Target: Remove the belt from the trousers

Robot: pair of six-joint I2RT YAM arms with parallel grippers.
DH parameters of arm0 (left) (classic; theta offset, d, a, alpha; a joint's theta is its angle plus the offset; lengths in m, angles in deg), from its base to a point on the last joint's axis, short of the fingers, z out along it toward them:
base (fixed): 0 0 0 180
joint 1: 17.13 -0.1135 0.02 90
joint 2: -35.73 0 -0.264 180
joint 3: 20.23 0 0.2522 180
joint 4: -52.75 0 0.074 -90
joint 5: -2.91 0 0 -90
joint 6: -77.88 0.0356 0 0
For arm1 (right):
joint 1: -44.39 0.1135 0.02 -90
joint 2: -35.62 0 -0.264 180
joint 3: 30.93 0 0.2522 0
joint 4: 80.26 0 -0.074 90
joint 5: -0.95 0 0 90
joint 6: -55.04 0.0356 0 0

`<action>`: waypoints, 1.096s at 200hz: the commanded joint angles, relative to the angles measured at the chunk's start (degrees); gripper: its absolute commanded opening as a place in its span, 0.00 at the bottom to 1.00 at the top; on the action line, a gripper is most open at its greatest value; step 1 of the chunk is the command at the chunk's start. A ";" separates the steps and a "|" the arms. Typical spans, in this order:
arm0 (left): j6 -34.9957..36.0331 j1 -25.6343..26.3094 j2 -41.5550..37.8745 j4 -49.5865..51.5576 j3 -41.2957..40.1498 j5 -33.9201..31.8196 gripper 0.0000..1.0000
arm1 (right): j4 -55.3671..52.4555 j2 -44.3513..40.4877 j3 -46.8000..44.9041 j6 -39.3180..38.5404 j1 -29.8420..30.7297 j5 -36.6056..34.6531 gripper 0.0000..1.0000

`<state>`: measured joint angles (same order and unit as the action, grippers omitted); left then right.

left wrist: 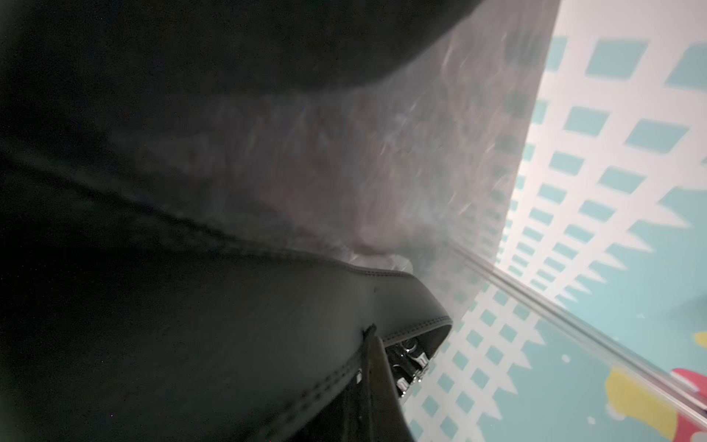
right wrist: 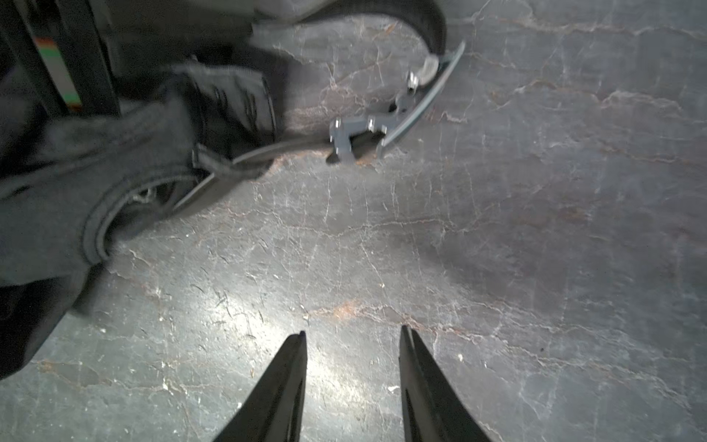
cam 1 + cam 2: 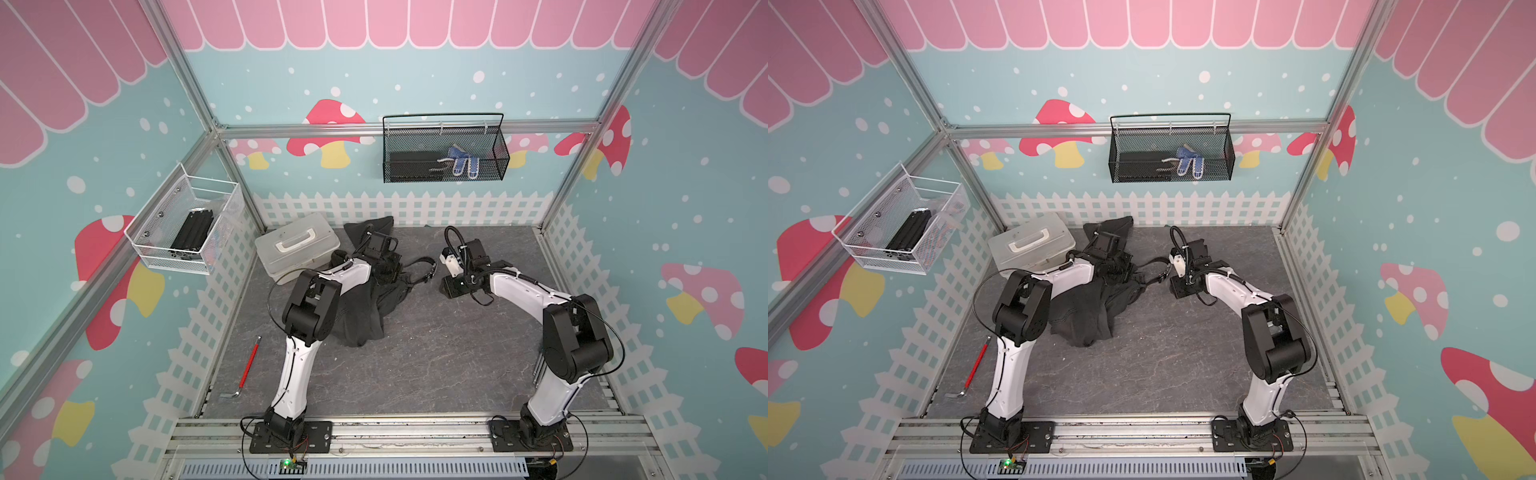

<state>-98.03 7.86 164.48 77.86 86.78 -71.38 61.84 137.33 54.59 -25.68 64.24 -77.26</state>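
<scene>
At the left edge of a top view you have one white wire basket [image 3: 187, 224] on the wall. Next come one red-handled tool [image 3: 249, 365] lying on the surface [image 3: 436, 353] and one white lidded box [image 3: 297, 249] at the back left. None of them touches the job.

Just right of the box lies the one pair of trousers [image 3: 365, 316], bunched in a heap left of centre. Your left gripper [image 3: 387, 266] is down on the upper part of that heap, closed. The cloth hides its fingers, so you cannot tell what it pinches. I judge it is there to pin the trousers so they do not drag when the belt is pulled.

The one belt [image 2: 248, 157] leaves the waistband through at least one cloth loop [image 2: 214, 160], at mid-left of the right wrist view. It curls in an arc on the bare surface, with its single silver buckle [image 2: 367, 126] at upper centre.

Your right gripper [image 2: 352, 331], at bottom centre of that view, stands open with nothing between its fingers. It is near the buckle but apart from it, probably placed to take that free end.

One black mesh basket [image 3: 444, 149] hangs on the rear wall. That makes two grippers and two baskets in all.
</scene>
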 commanded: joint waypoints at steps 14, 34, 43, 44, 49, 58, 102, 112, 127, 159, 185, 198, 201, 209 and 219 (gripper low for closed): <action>2.60 1.81 -5.64 1.03 -5.37 2.05 0.00 | 4.17 1.65 0.11 7.04 0.00 1.39 0.43; 2.42 1.47 -5.70 0.10 -5.80 2.39 0.00 | 6.01 3.19 0.29 13.88 -0.02 -3.58 0.43; 2.32 1.34 -5.81 -0.20 -5.99 2.33 0.00 | 5.92 4.24 1.16 16.68 -0.16 -5.97 0.43; 2.32 1.35 -5.89 -0.24 -6.03 2.32 0.00 | 5.93 4.31 1.26 16.93 -0.16 -6.15 0.43; 2.32 1.36 -6.11 -0.35 -6.16 2.16 0.00 | 6.05 4.81 1.80 18.19 -0.17 -6.71 0.43; 2.40 1.37 -6.23 -0.37 -6.16 1.90 0.00 | 5.64 6.03 3.34 20.50 -0.17 -8.26 0.43; 2.23 1.11 -6.05 -0.80 -6.41 2.22 0.00 | -3.93 9.53 10.22 25.62 -0.03 -17.49 0.40; 2.24 1.02 -6.12 -0.96 -6.59 2.23 0.00 | -2.41 8.88 9.21 26.32 0.01 -16.95 0.41; 2.07 0.91 -6.26 -1.45 -7.25 2.21 0.00 | -1.54 9.17 8.91 27.04 0.00 -15.05 0.41; 2.09 0.67 -6.81 -1.71 -7.81 1.85 0.00 | -0.28 10.30 8.58 28.69 0.01 -12.66 0.40; 2.24 0.44 -7.10 -1.67 -8.10 1.70 0.00 | 0.08 10.44 8.61 29.04 0.33 -11.88 0.40; 2.24 0.41 -7.19 -1.68 -8.28 1.51 0.00 | -0.15 10.79 8.90 29.36 0.62 -11.81 0.40; 2.21 0.41 -7.13 -1.66 -8.31 1.52 0.00 | -0.12 10.80 8.90 29.39 0.69 -11.79 0.40; 2.24 0.41 -7.19 -1.67 -8.43 1.52 0.00 | -0.09 11.00 8.80 29.54 0.84 -11.79 0.40; 2.24 0.41 -7.19 -1.69 -8.36 1.52 0.00 | 0.12 11.22 8.62 29.74 0.90 -11.64 0.40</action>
<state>-96.68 8.98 159.01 75.15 79.64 -68.83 61.95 147.40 63.88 1.99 64.51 -89.39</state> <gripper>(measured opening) 0.050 0.397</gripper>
